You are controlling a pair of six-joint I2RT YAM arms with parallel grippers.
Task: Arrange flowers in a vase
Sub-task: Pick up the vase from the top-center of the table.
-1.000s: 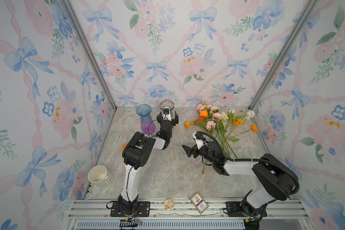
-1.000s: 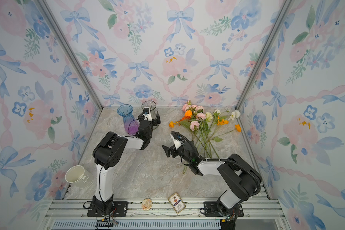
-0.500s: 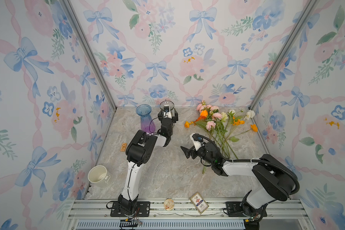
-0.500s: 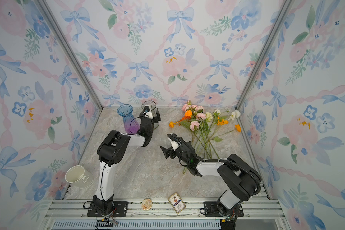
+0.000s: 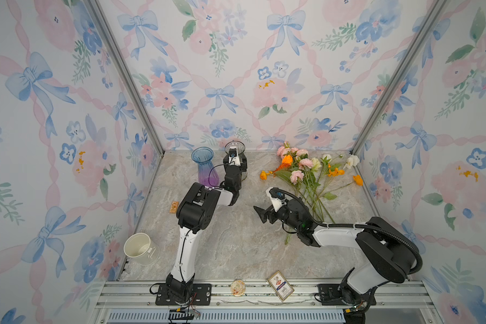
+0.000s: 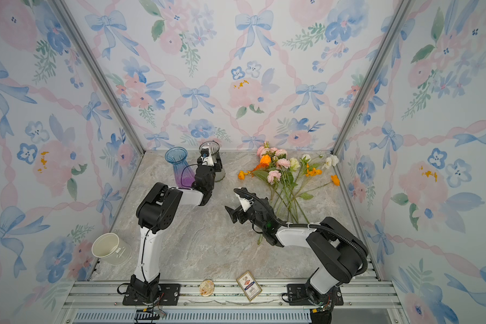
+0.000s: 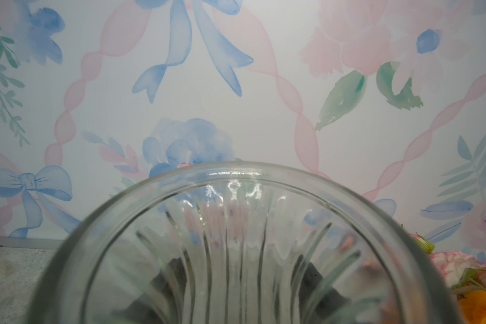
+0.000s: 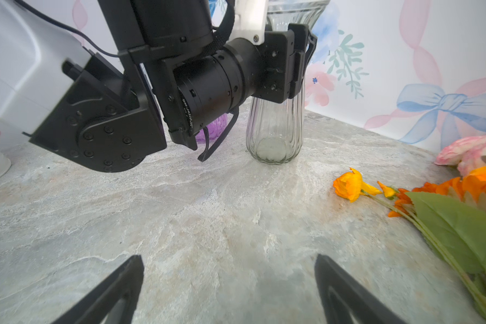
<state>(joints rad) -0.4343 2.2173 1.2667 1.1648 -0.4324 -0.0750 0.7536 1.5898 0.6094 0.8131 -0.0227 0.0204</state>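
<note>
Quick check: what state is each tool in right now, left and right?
Left tool: closing on the clear glass vase, at its neck.
Right tool: open, holding nothing.

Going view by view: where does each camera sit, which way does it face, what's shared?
Both top views: high at the front, looking down on the table; both arms show.
Left wrist: at the clear vase, facing the back wall; no arm visible.
Right wrist: low over the table, facing that vase; own open jaws and left gripper show.
Shared: the clear vase, everywhere.
</note>
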